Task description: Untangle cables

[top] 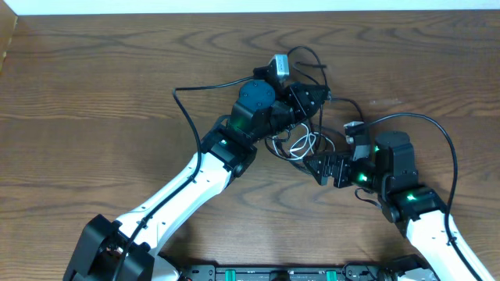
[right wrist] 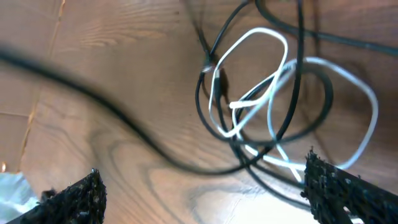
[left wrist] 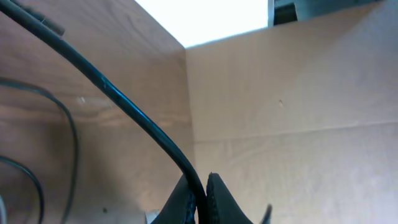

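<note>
Left tool (left wrist: pixel 200 183) pinches the black cable (left wrist: pixel 124 104); right tool (right wrist: pixel 202 177) gapes wide just over the tangle (right wrist: pixel 249 124) on the surface (right wrist: pixel 124 37), white cable (right wrist: pixel 258 31) looped through black. I'd close on 1 white loop only, then part the tools slowly.

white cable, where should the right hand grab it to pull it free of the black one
Grip the white cable on its wide outer loop, at the right of the right wrist view. There it bows clear of the black cable and lies alone on the wood. Come down from above with the open right hand straddling that single strand. At the middle crossings a pinch would likely catch both cords.
</note>
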`<state>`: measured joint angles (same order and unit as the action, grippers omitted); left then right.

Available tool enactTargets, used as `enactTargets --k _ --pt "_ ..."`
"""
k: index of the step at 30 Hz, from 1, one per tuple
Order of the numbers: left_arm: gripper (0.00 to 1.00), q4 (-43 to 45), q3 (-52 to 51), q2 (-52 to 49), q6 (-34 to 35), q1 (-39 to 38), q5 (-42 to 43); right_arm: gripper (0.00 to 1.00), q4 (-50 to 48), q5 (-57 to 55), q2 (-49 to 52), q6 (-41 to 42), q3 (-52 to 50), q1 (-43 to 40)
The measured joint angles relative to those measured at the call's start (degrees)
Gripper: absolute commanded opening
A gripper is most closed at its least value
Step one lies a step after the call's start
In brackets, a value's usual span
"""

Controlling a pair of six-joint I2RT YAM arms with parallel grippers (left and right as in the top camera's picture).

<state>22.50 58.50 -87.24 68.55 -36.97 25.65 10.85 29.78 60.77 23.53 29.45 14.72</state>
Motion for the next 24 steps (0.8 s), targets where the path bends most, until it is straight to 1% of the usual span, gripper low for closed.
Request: enactTargets --k 2,4,5,7,8,11,16,19,21,23,24 --pt "0.08 0.0 0.0 0.0 0.48 0.0 1.97 0.98 -1.03 -1.33 0.66 -0.09 0.0 0.0" --pt "0.08 0.0 0.0 0.0 0.7 -0.02 3.45 0.86 -2.25 -2.67 1.4 -0.11 0.0 0.0" --pt "0.08 0.0 0.0 0.02 0.7 -0.07 4.09 0.78 -2.86 -3.1 1.73 -0.04 0.0 0.0" --pt "0.08 -0.02 0.0 0.35 0.7 -0.2 4.7 0.72 -4.22 -3.98 2.56 -0.22 0.0 0.0" --pt "0.08 -0.17 0.0 0.96 0.7 -0.26 5.01 0.63 -4.85 -4.15 3.19 -0.09 0.0 0.0" --pt "0.08 0.04 0.0 3.26 0.63 -0.31 5.35 0.53 -5.11 -4.48 4.85 0.26 0.0 0.02" --pt "0.08 0.46 0.0 9.84 -1.09 -0.33 5.31 0.5 -5.4 -4.83 9.64 0.33 0.0 0.09" --pt "0.08 0.46 0.0 13.11 -2.97 -0.33 5.31 0.5 -6.12 -5.51 11.78 0.33 0.0 0.09" --pt "0.08 0.48 0.0 14.82 -3.74 -0.31 5.31 0.53 -6.21 -6.62 12.22 0.33 0.0 0.09" --pt "0.08 0.81 0.0 17.0 -4.42 -0.22 5.31 0.59 -6.19 -7.98 12.35 0.33 0.0 0.09" --pt "0.08 1.03 0.0 18.38 -4.79 0.04 5.33 0.59 -6.21 -9.11 12.35 0.33 0.0 0.09"
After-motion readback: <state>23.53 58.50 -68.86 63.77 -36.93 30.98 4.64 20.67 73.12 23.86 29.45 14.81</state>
